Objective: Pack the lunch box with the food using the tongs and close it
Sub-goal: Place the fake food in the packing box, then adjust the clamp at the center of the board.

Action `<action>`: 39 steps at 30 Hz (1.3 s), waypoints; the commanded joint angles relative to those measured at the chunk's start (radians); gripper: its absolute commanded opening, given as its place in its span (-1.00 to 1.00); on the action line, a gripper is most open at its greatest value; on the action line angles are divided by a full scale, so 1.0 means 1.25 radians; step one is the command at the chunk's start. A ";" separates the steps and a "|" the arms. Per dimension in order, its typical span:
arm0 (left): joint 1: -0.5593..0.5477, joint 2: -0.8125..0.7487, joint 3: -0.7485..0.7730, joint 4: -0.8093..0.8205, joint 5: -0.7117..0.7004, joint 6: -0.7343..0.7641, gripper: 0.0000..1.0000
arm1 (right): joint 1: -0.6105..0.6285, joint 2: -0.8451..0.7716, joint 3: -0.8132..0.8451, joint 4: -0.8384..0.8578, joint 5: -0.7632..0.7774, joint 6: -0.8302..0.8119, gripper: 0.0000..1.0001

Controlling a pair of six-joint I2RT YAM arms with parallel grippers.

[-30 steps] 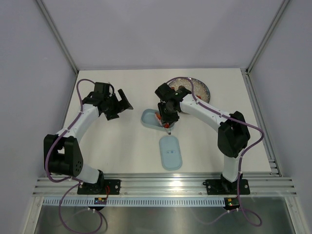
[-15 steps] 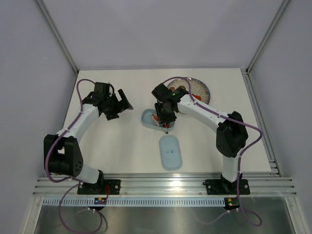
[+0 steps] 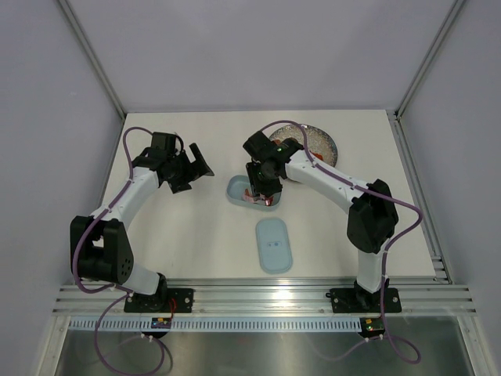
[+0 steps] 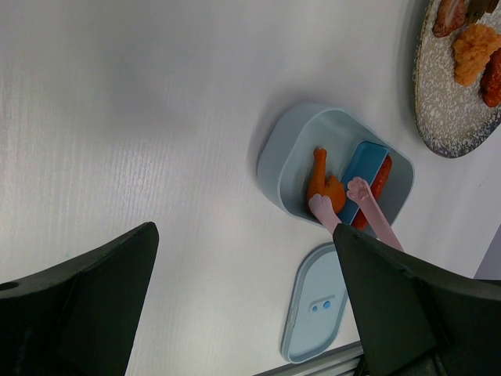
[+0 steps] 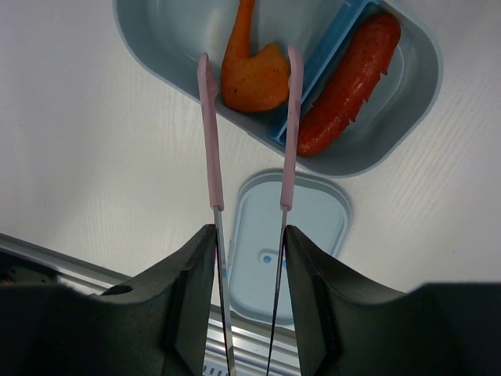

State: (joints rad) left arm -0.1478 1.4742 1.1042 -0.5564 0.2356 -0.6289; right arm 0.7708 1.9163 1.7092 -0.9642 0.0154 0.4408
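Observation:
The pale-blue lunch box (image 3: pixel 235 190) lies open mid-table, its lid (image 3: pixel 274 244) flat on the table nearer the arm bases. Inside the lunch box (image 5: pixel 423 70) are an orange food piece (image 5: pixel 254 74), a red sausage (image 5: pixel 348 82) and a blue divider (image 5: pixel 325 63). My right gripper (image 5: pixel 249 235) is shut on the tongs (image 5: pixel 210 141). Their pink tips stand apart on either side of the orange piece. My left gripper (image 3: pixel 192 168) hangs open and holds nothing, left of the box.
A grey speckled plate (image 3: pixel 322 143) with more food pieces (image 4: pixel 477 51) sits behind and right of the box. The lid (image 5: pixel 313 219) lies between the box and the metal rail at the table's near edge.
My right gripper moved slightly left, keeping the tong tips into the box. The tong arms have spread a little. The left arm stayed still.

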 commanded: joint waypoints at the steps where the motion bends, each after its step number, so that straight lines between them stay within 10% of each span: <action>1: 0.005 -0.022 0.006 0.013 0.018 0.001 0.98 | 0.009 0.003 0.037 -0.002 0.007 -0.002 -0.07; 22: 0.004 -0.018 0.001 0.014 0.016 0.009 0.98 | -0.019 0.027 0.218 -0.058 0.126 -0.016 -0.10; 39: 0.004 -0.006 0.000 0.020 0.020 0.005 0.98 | -0.122 -0.057 0.108 0.029 0.212 -0.037 -0.19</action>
State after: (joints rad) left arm -0.1478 1.4742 1.1042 -0.5560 0.2390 -0.6285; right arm 0.6144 1.9175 1.8629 -0.9897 0.2153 0.4145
